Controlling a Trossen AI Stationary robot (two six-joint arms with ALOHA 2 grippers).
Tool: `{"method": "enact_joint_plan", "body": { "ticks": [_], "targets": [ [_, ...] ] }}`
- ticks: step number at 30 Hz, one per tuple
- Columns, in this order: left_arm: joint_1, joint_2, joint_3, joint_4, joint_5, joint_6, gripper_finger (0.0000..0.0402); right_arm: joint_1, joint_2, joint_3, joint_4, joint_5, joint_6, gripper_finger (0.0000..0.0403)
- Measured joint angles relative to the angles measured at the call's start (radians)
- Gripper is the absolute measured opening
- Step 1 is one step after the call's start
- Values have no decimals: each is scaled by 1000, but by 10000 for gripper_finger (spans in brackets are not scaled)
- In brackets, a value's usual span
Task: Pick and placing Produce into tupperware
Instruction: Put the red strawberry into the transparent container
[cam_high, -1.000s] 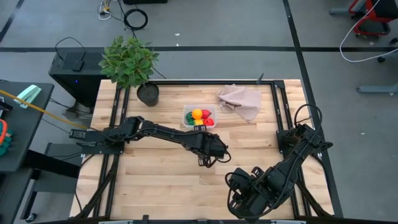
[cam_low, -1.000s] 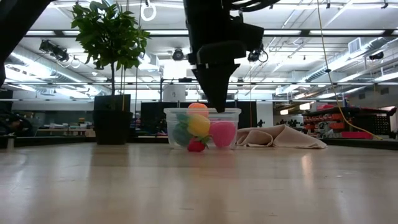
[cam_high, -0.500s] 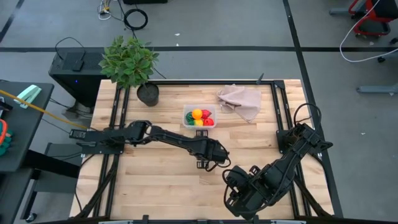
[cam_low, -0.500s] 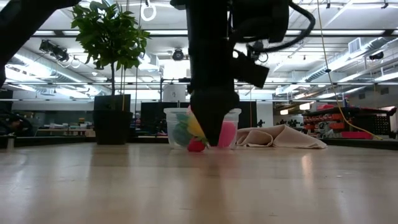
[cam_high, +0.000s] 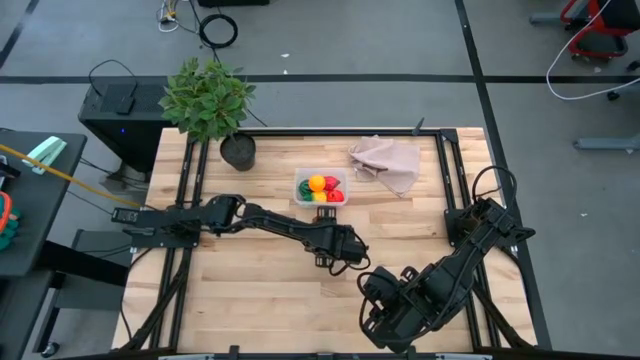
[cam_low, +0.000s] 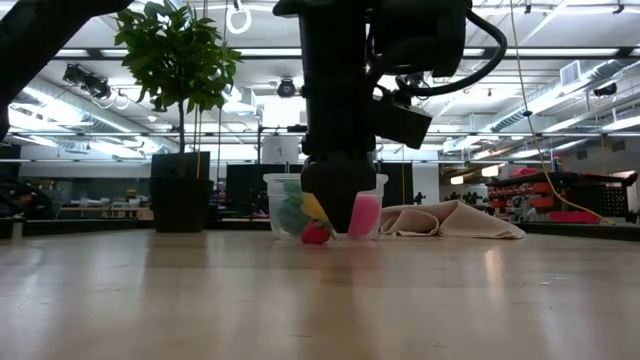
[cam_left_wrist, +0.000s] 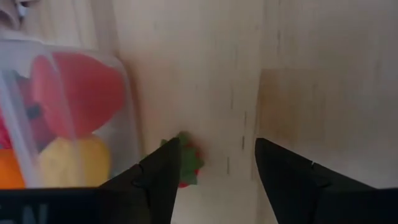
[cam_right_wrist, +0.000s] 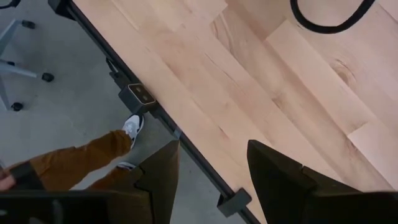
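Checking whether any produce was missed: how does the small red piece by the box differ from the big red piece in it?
The small red piece lies on the bare table just outside the tupperware; the big red piece sits inside against its clear wall. The small one has a green leafy top and looks much smaller; the big one is plain and rounded. Both are red toy produce.

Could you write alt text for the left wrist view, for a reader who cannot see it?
The left gripper, jaws open and empty, hangs over the bare wooden table. Past one finger lies a small red toy with a green top, just outside the clear tupperware, which holds red, yellow and orange produce.
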Motion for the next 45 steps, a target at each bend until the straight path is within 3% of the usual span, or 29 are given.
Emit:
{"method": "enact_joint_plan", "body": {
  "ticks": [8,19,26,45],
  "targets": [
    [2,0,0,0,-109,2,188,-5,0,0,0,-2,-2,195],
    [29,0,0,9,-81,-6,149,-6,0,0,0,-4,-2,195],
    [50,0,0,8,11,-29,126,-6,0,0,1,-4,-2,195],
    [66,0,-2,7,56,-27,125,-6,0,0,9,-4,1,195]
  ]
}}
